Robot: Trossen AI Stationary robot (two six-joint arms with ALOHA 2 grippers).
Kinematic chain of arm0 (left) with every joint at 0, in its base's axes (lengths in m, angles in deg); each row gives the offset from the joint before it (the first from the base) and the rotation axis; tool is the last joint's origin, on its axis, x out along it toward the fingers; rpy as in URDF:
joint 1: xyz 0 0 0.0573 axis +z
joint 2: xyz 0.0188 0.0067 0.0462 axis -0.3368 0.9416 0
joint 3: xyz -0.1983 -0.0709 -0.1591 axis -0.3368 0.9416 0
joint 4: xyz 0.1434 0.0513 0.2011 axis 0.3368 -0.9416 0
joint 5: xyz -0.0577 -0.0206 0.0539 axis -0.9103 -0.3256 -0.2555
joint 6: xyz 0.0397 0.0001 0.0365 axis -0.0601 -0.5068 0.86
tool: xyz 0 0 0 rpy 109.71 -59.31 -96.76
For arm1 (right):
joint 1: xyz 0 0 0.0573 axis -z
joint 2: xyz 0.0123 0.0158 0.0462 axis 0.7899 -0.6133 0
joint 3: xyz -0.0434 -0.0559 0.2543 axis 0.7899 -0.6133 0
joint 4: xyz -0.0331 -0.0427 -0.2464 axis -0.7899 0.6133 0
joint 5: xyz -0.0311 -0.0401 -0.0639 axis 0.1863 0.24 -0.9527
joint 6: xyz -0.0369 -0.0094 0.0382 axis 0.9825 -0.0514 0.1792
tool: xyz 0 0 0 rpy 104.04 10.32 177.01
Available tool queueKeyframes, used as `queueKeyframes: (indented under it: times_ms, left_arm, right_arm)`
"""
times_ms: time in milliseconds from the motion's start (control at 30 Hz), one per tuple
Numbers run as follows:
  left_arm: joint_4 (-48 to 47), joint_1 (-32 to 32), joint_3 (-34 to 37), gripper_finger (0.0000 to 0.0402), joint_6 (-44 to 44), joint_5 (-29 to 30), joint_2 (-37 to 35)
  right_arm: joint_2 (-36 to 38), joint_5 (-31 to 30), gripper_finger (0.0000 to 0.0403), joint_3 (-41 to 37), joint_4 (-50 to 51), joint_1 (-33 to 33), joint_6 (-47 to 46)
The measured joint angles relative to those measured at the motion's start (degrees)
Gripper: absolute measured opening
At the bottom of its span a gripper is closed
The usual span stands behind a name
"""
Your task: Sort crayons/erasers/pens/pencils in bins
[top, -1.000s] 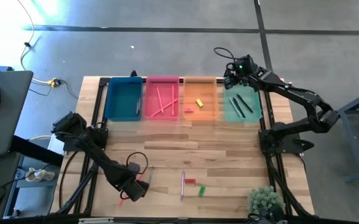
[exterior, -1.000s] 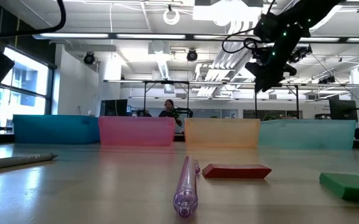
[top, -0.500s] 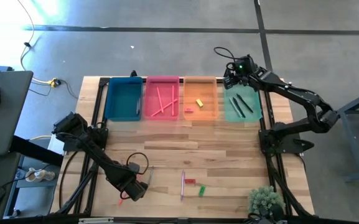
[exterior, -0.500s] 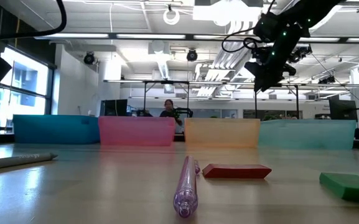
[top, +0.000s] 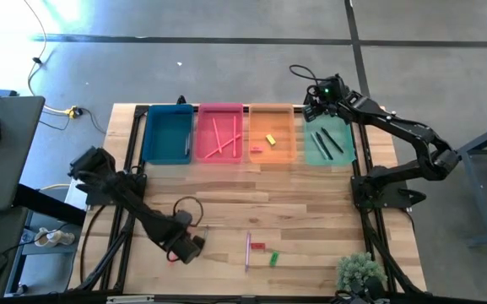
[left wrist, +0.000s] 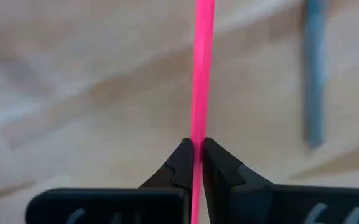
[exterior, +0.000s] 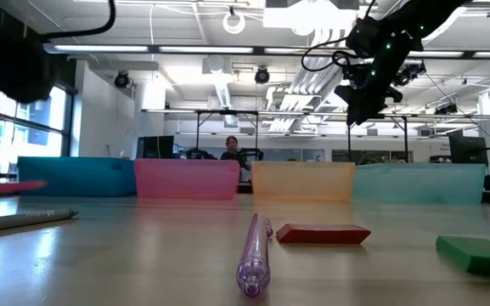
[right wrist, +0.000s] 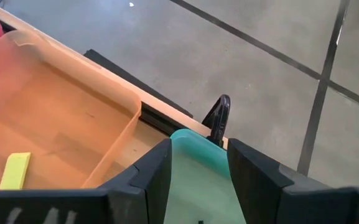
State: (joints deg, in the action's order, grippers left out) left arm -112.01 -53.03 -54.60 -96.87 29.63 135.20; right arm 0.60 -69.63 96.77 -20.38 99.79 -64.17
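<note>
Four bins at the far edge of the surface (top: 226, 203): teal-blue bin (top: 167, 133), pink-red bin (top: 219, 133) with pencils in it, orange bin (top: 272, 133) with a yellow eraser (top: 270, 139), mint-green bin (top: 328, 142) with dark pens (top: 326, 142). Left claw (top: 186, 251) low near the front left, fingers (left wrist: 182, 163) pinched on a pink pencil (left wrist: 200, 74); a grey stick (left wrist: 313, 74) lies on the surface just beside it. Right claw (top: 315, 100) hovers above the mint-green bin's far end, fingers (right wrist: 154, 171) spread, holding nothing. Front centre of the surface: a pale purple pen (exterior: 254, 249), red eraser (exterior: 323, 233), green eraser (exterior: 476, 253).
</note>
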Motion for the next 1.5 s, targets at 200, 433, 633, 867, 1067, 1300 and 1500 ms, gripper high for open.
queueKeyframes:
  times_ms: [200, 433, 633, 867, 1067, 1300, 1500]
  left_arm:
    - [-5.1, 6.2, 0.0, 0.0001, 6.4, 8.2, -6.1]
    - [-5.0, 17.7, -0.2, 0.0001, 21.9, 17.3, -13.2]
    - [-2.0, 29.1, -0.2, 0.0001, 38.8, 19.1, -17.6]
    - [10.8, 41.6, -0.2, 0.0001, 56.5, 19.4, -19.0]
    - [23.2, 50.2, -0.2, 0.0001, 67.1, 17.2, -18.6]
    - [27.3, 57.5, -0.2, 0.0001, 72.0, 14.4, -18.2]
    - [28.1, 61.3, -0.3, 0.0001, 72.5, 14.5, -14.9]
  right_arm:
    - [0.0, 0.2, 0.0149, 0.0, 0.0, 0.0, 0.1]
    - [0.3, 5.3, 0.0149, 0.0, 0.0, -0.2, -0.2]
    - [0.3, 8.6, 0.0149, 0.0, 0.1, -1.7, -3.6]
    - [0.3, 8.8, 0.0149, 0.0, 0.0, -5.0, -5.1]
    - [0.4, 8.7, 0.0149, 0.0, 0.0, -8.2, -7.7]
    - [0.4, 8.7, 0.0149, 0.0, 0.1, -11.9, -10.5]
    - [0.4, 6.4, 0.0149, 0.0, 0.1, -14.1, -12.2]
